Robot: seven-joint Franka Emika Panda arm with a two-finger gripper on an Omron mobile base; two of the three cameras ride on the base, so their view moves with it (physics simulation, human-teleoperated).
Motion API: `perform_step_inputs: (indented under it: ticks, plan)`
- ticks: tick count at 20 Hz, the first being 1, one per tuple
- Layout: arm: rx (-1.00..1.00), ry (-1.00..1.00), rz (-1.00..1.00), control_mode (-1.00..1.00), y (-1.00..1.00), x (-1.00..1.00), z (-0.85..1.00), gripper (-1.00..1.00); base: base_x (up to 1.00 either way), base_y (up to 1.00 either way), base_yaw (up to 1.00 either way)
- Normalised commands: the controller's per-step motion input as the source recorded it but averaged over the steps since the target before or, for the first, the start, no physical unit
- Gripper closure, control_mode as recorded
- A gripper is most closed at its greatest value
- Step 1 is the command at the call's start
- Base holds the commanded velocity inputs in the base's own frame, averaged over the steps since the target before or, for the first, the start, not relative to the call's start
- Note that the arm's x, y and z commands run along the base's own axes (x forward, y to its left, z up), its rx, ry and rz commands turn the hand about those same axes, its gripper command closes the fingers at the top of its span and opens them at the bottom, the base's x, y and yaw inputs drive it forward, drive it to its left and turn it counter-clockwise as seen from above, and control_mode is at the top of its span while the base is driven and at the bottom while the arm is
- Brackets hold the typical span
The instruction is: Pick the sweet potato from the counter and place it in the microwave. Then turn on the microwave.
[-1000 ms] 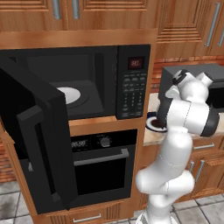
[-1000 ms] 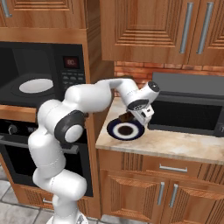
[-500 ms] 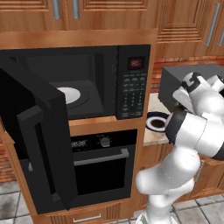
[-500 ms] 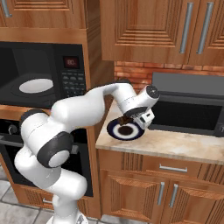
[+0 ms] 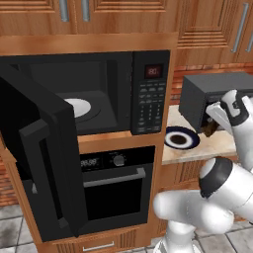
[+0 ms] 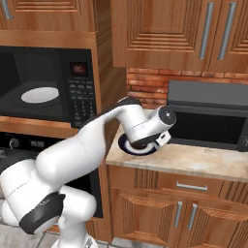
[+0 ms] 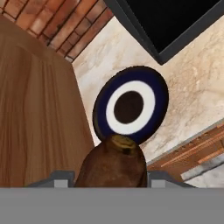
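Observation:
The sweet potato is a dark brown lump held in my gripper, which is shut on it. In the left base view my gripper hangs above the counter with the sweet potato in it, just right of the plate. The microwave stands at the left with its door swung wide open and a bare white plate inside. Its keypad sits under a red display. In the right base view my hand hovers over the plate's far side.
A round blue-rimmed plate lies on the counter below the potato, beside a wooden cabinet side. A smaller dark grey box appliance stands right behind my hand. A black oven sits under the microwave.
My arm's elbow has swung out toward the camera side and lower. The hand has stayed near the plate with the sweet potato in it, sinking a little.

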Motion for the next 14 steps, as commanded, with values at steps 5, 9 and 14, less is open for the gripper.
perform_step_inputs:
  ticks: [5,9,14]
  plan:
    - [-0.01,-0.13,0.00,-1.00,0.00,-0.59,0.30,1.00,0.00,0.00,0.00]
    - [-0.01,-0.12,0.00,-1.00,0.00,-0.58,0.32,1.00,0.00,0.00,0.00]
    - [-0.01,-0.09,0.00,-1.00,0.00,-0.56,0.31,1.00,0.00,0.00,0.00]
